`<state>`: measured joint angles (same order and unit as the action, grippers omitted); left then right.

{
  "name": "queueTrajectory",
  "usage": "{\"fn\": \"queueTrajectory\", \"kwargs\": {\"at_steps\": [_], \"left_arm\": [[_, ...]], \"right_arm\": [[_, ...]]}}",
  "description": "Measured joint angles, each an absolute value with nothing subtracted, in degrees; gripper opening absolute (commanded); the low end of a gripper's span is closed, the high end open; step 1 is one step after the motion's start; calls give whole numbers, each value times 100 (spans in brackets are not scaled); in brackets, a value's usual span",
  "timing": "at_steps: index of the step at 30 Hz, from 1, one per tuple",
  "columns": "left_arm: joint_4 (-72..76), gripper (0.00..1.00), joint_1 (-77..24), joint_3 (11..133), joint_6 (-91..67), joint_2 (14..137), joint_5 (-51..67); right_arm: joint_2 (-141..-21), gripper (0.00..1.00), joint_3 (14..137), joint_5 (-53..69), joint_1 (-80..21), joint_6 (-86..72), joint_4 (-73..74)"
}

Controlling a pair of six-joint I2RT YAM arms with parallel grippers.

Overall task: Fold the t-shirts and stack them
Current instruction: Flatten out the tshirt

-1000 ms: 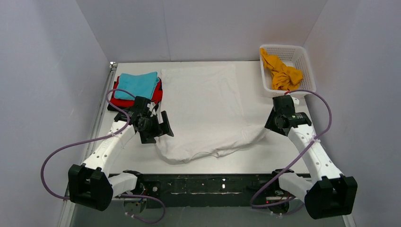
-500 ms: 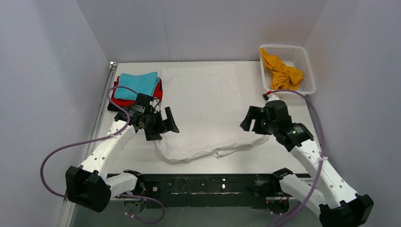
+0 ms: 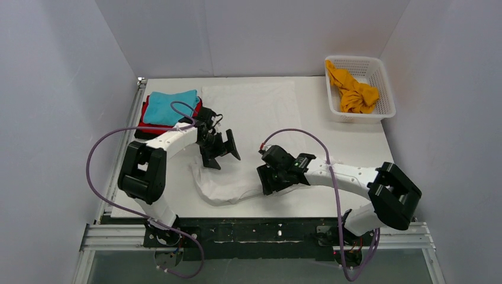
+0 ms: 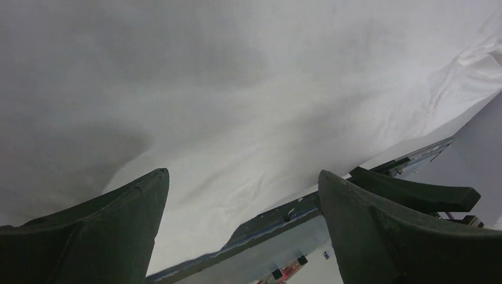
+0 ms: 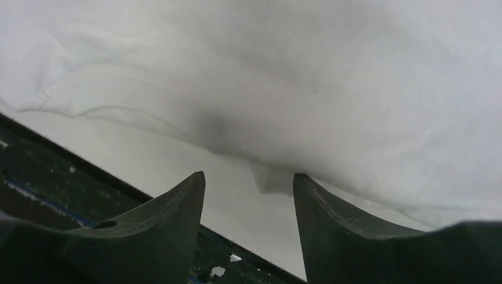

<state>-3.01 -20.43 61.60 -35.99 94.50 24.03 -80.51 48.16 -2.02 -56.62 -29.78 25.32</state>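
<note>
The large white t-shirt [image 3: 254,112] lies spread over the middle of the table, its near edge bunched [image 3: 228,188]. My left gripper [image 3: 222,154] hangs open over the shirt's left part and holds nothing; the cloth fills the left wrist view [image 4: 237,89] between open fingers [image 4: 106,236]. My right gripper [image 3: 267,180] is open and low at the shirt's near edge, with the white cloth [image 5: 296,71] just beyond its fingertips [image 5: 177,207]. A folded stack at the back left has the teal shirt [image 3: 169,106] on top of the red one [image 3: 196,113] and the black one [image 3: 142,134]. The orange-yellow shirt [image 3: 353,90] lies crumpled in the basket.
The white lattice basket [image 3: 382,89] stands at the back right corner. White walls close in the table on three sides. The black frame rail [image 3: 254,228] runs along the table's near edge. Purple cables loop from both arms.
My right arm has swung left from the shirt's right side to its near edge. My left arm has moved down and right over the shirt. The shirt's near right bulge no longer shows.
</note>
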Motion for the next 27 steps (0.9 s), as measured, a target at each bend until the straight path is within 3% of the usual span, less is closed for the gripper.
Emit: {"fn": "queueTrajectory", "kwargs": {"at_steps": [6, 12, 14, 15, 16, 17, 22, 27], "left_arm": [[-237, 98, -2043, 6639, -3511, 10178, 2311], [-248, 98, -2040, 6639, -3465, 10359, 2139], [-279, 98, -2029, 6667, -3465, 10464, 2091], [-329, 98, -2010, 6729, -3463, 10508, 2080], [-357, 98, -1999, 6790, -3465, 10549, 2058], [-386, 98, -1990, 6842, -3463, 10591, 2056], [-530, 98, -1920, 7004, -3452, 10744, 2062], [-611, 98, -1914, 7054, -3411, 10783, 2056]], "right_arm": [[-8547, 61, 4869, -646, -5682, -3155, 2552], [-8656, 52, 4733, -832, -5749, -3192, 2488], [-8661, 40, 4733, -884, -5789, -3192, 2491], [-8663, 20, 4733, -913, -5815, -3188, 2497], [-8663, 8, 4733, -934, -5835, -3175, 2508], [-8663, 4, 4718, -947, -5863, -3181, 2523], [-8517, 1, 4687, -963, -5970, -3428, 2928], [-7435, 1, 4703, -882, -6014, -3546, 4410]]}}
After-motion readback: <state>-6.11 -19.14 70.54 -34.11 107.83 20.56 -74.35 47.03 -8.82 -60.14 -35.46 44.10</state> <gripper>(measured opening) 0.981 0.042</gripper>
